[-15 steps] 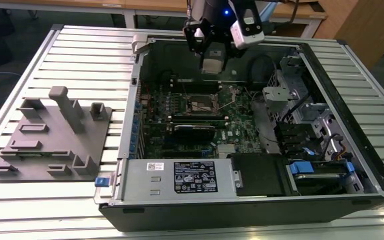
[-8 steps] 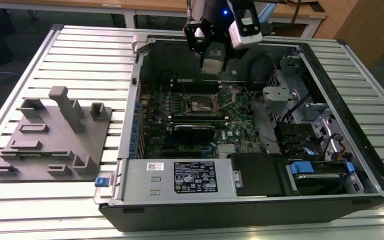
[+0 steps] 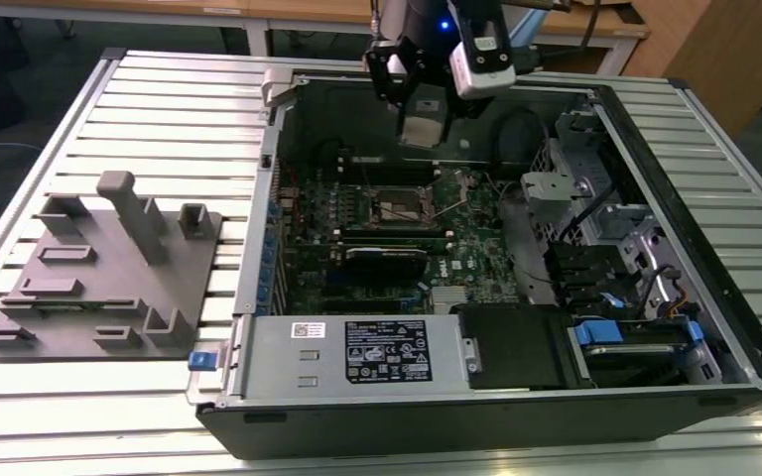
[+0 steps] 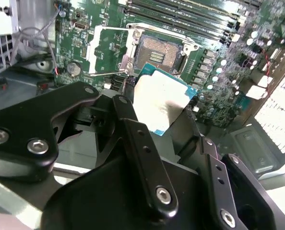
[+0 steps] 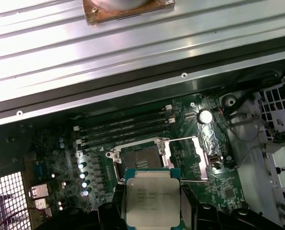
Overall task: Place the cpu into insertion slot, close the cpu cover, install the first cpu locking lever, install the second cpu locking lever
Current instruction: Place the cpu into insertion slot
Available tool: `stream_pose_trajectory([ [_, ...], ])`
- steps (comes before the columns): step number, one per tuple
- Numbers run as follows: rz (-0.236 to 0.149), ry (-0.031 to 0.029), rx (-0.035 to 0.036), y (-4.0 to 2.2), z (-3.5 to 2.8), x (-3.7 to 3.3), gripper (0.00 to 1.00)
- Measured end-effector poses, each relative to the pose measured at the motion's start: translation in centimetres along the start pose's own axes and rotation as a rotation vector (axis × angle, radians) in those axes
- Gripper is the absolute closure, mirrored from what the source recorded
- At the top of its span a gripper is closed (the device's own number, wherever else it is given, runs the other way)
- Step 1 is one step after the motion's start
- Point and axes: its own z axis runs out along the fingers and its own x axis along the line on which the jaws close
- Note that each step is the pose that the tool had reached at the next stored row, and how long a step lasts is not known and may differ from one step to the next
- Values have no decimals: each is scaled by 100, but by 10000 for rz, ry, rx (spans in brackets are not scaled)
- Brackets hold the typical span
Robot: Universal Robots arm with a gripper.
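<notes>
My gripper (image 3: 421, 117) hangs over the far side of the open computer case, shut on the cpu (image 3: 424, 132) by its edges. In both wrist views the cpu (image 5: 152, 201) (image 4: 164, 100) is a silver-topped square on a blue-green base, held flat between the black fingers (image 5: 200, 214). It is above and short of the insertion slot (image 5: 136, 160) (image 4: 162, 51) (image 3: 401, 206), which lies bare with its dark contact field exposed. The cpu cover (image 5: 185, 160) (image 4: 109, 48) is swung open beside the slot. Thin wire levers (image 5: 194, 139) stand free along the cover.
Long memory slots (image 5: 123, 127) run beside the socket. A black card (image 3: 384, 260) and a labelled power supply (image 3: 368, 352) sit nearer the case front. Drive cages and cables (image 3: 606, 258) fill the exterior view's right. A grey fixture (image 3: 103, 268) stands on the slatted table at the left.
</notes>
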Motion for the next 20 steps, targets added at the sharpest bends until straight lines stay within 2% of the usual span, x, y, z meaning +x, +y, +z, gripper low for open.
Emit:
stream_pose_trajectory([
  [1,123,-11,-1,0,0,0,46],
  [7,197,-18,-4,0,2,0,46],
  [11,743,-63,-12,-1,6,0,46],
  [18,753,-64,-12,-1,6,0,46],
  [20,881,-76,-15,-1,9,0,46],
])
